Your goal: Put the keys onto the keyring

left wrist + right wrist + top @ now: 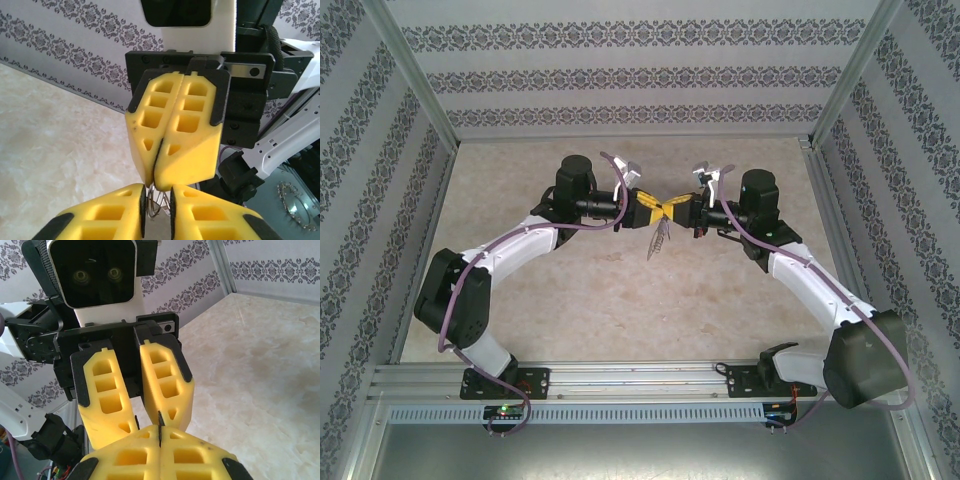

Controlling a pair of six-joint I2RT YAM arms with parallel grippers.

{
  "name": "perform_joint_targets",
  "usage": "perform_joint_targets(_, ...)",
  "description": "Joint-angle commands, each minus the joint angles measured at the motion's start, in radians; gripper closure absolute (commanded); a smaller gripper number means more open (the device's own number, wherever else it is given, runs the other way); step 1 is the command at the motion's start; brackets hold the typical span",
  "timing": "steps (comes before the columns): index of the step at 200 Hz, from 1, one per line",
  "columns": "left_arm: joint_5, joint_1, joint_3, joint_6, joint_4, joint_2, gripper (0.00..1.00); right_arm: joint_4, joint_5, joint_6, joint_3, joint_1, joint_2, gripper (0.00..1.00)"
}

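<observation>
Keyring (659, 240), long axis vertical, top in clenched right gripper (160, 434); left gripper (158, 206) narrowly apart around it, grip unclear.

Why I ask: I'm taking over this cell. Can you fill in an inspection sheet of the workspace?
Surface: beige marbled table, bare where it shows.
Job's things: keyring hangs in the air below the meeting fingertips; key not made out.
Clutter: nothing seen.
End effectors: left end effector has its jaws slightly apart, with the keyring's wire in the gap; right end effector is shut, apparently pinching the keyring. They meet tip to tip above mid-table.
Cables: purple cables run along both arms; none is near the keyring.
Surroundings: patterned walls, metal frame.
</observation>
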Motion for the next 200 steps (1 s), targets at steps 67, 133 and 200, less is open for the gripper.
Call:
perform_joint_targets(67, 0.037, -0.033, 0.019, -0.050, 0.122, 0.035, 1.00, 0.060, -0.014, 0.023, 0.025, 0.011, -0.012, 1.00)
perform_joint_targets(133, -0.107, -0.033, -0.087, -0.123, 0.335, -0.011, 1.00, 0.099, 0.119, 0.062, -0.055, -0.012, -0.123, 0.52)
perform_joint_targets(200, -0.156, -0.033, -0.119, -0.121, 0.361, -0.064, 1.00, 0.150, 0.209, 0.092, -0.225, -0.014, -0.245, 0.47)
